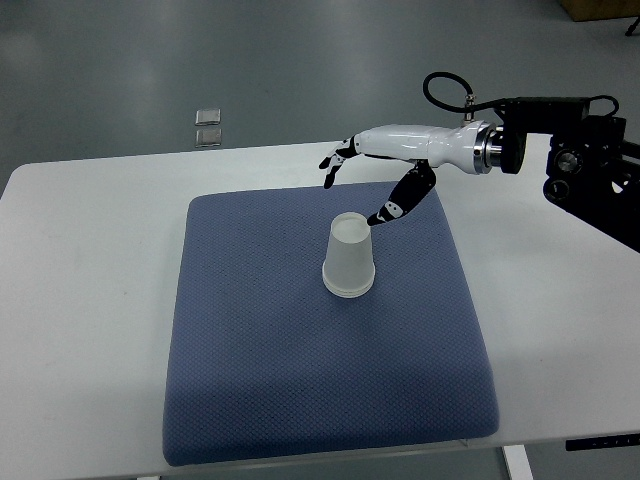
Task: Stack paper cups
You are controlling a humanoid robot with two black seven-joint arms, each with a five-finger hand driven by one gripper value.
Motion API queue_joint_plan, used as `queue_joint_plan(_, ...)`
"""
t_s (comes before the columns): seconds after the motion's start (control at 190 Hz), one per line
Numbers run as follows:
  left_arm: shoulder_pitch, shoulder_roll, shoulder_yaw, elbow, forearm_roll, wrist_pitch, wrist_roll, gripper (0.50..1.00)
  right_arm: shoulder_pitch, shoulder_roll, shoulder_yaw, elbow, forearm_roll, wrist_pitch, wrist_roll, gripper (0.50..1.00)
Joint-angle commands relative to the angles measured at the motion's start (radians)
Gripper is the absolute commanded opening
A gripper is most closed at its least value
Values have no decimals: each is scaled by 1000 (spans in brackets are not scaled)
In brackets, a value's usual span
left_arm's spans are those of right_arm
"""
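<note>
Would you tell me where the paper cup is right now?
The paper cup stands upside down near the middle of the blue mat, just below the right hand.

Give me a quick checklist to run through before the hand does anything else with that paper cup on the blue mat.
1. Cup stable: paper cup stands upside down, wide rim flat on the blue mat. Ok.
2. Right hand empty: fingers spread, holding nothing. Ok.
3. Hand clear of the cup: the thumb tip looks just off its top edge; whether it touches, cannot tell.
4. A separate cup to stack with: only one cup shape shows; whether it is already several nested, cannot tell.
5. Mat flat on the white table. Ok.
6. Left hand clear: not in view. Cannot tell.
</note>
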Motion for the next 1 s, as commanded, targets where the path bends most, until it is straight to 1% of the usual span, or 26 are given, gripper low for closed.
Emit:
queue_joint_plan(0.0, 0, 0, 0, 0, 0, 0, 0, 1000, -7, 8, 47, -84, 120, -25, -9, 883)
queue_joint_plan(0.058, 0, 0, 0, 0, 0, 0, 0, 1000, -20, 17, 74, -145, 191, -60, -17, 883)
queue_joint_plan(0.095, 0, 0, -1, 0, 0, 0, 0, 1000, -31, 32, 86, -197, 252, -100, -26, 883)
queue_joint_plan(0.116, 0, 0, 0, 0, 0, 0, 0, 1000, -33, 35, 87, -210, 268, -110, -31, 883)
queue_joint_plan(0.168, 0, 0, 0, 0, 0, 0, 0, 1000, -40, 55, 103, -268, 350, -169, -51, 883)
queue_joint_plan(0.179, 0, 0, 0, 0, 0, 0, 0, 1000, -46, 63, 107, -288, 381, -195, -58, 883)
queue_joint_plan(0.189, 0, 0, 0, 0, 0, 0, 0, 1000, -46, 63, 107, -288, 381, -195, -58, 883)
queue_joint_plan(0.21, 0, 0, 0, 0, 0, 0, 0, 1000, -54, 71, 110, -306, 412, -219, -69, 883)
queue_joint_plan(0.231, 0, 0, 0, 0, 0, 0, 0, 1000, -66, 80, 113, -331, 456, -258, -85, 883)
queue_joint_plan(0.263, 0, 0, 0, 0, 0, 0, 0, 1000, -80, 88, 113, -349, 496, -294, -94, 883)
queue_joint_plan(0.4, 0, 0, 0, 0, 0, 0, 0, 1000, -125, 115, 112, -384, 686, -417, -104, 883)
queue_joint_plan(0.478, 0, 0, 0, 0, 0, 0, 0, 1000, -140, 131, 112, -387, 798, -476, -106, 883)
queue_joint_plan(0.589, 0, 0, 0, 0, 0, 0, 0, 1000, -161, 155, 115, -387, 961, -592, -118, 883)
queue_joint_plan(0.652, 0, 0, 0, 0, 0, 0, 0, 1000, -166, 172, 116, -387, 1039, -643, -118, 883)
queue_joint_plan(0.699, 0, 0, 0, 0, 0, 0, 0, 1000, -169, 186, 130, -387, 1100, -667, -118, 883)
queue_joint_plan(0.762, 0, 0, 0, 0, 0, 0, 0, 1000, -180, 210, 172, -387, 1163, -680, -118, 883)
queue_joint_plan(0.92, 0, 0, 0, 0, 0, 0, 0, 1000, -221, 267, 247, -384, 1193, -673, -121, 883)
queue_joint_plan(0.994, 0, 0, 0, 2, 0, 0, 0, 1000, -230, 287, 265, -384, 1194, -667, -150, 885)
